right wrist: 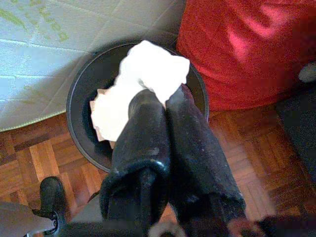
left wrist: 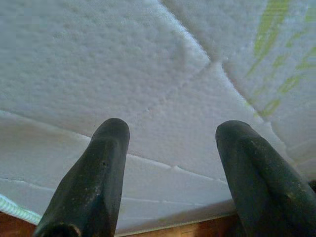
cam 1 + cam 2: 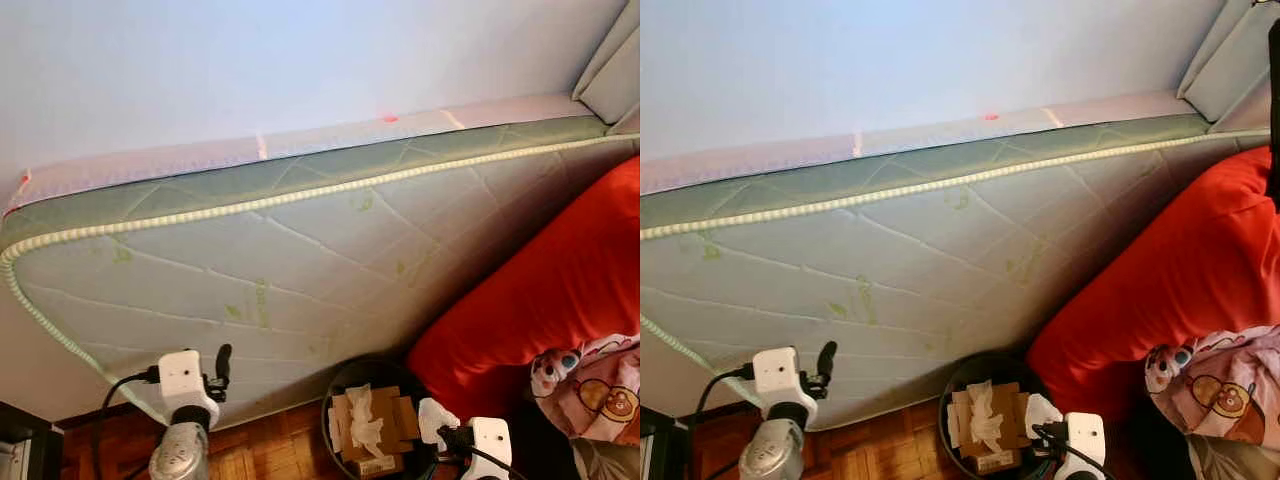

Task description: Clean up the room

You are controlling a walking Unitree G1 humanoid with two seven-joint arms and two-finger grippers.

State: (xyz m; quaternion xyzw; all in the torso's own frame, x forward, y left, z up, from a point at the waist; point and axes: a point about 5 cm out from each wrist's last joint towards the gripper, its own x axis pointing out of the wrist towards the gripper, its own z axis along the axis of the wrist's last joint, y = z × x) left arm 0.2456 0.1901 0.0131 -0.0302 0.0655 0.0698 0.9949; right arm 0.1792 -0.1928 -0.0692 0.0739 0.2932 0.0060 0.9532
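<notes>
Right gripper [image 1: 165, 98] clamped on crumpled white tissue [image 1: 155, 66] above black bin [image 1: 79, 89]; left gripper [image 2: 170, 136] spread wide facing mattress [image 2: 123, 59].

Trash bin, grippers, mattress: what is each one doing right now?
Trash bin: upright on the wood floor, holding cardboard and paper.
White tissue: pinched by the right gripper, above the bin.
Left gripper: open, holding nothing, facing the mattress.
Mattress: on its edge, leaning against the wall.
</notes>
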